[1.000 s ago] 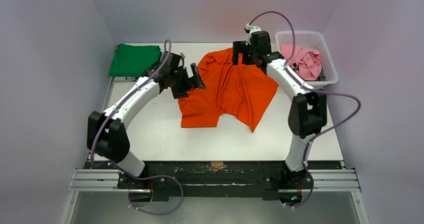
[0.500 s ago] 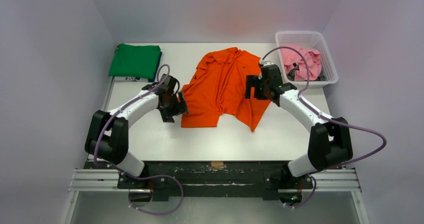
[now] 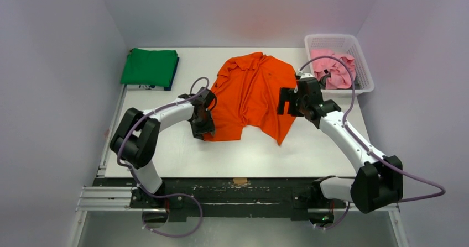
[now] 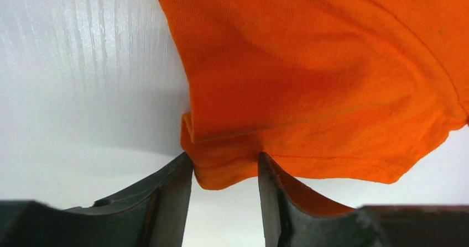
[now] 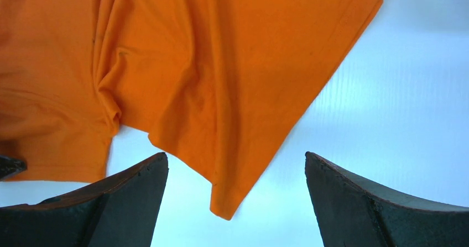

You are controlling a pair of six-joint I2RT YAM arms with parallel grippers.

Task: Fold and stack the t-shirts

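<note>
Orange knit t-shirt (image 3: 251,95), creased; hem between fingers (image 4: 171,200) of left tool (image 4: 225,172).

High overhead view, close wrist views, orange t-shirt (image 3: 251,92) shared

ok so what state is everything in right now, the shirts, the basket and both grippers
orange t-shirt: spread out, rumpled, not folded
green t-shirt: folded flat, on top of the dark blue one
dark blue t-shirt: under the green one, only an edge shows
pink t-shirt: crumpled in the basket
basket: upright, holding the pink t-shirt
left gripper: part open, orange hem corner between its fingers
right gripper: wide open, holding nothing
</note>
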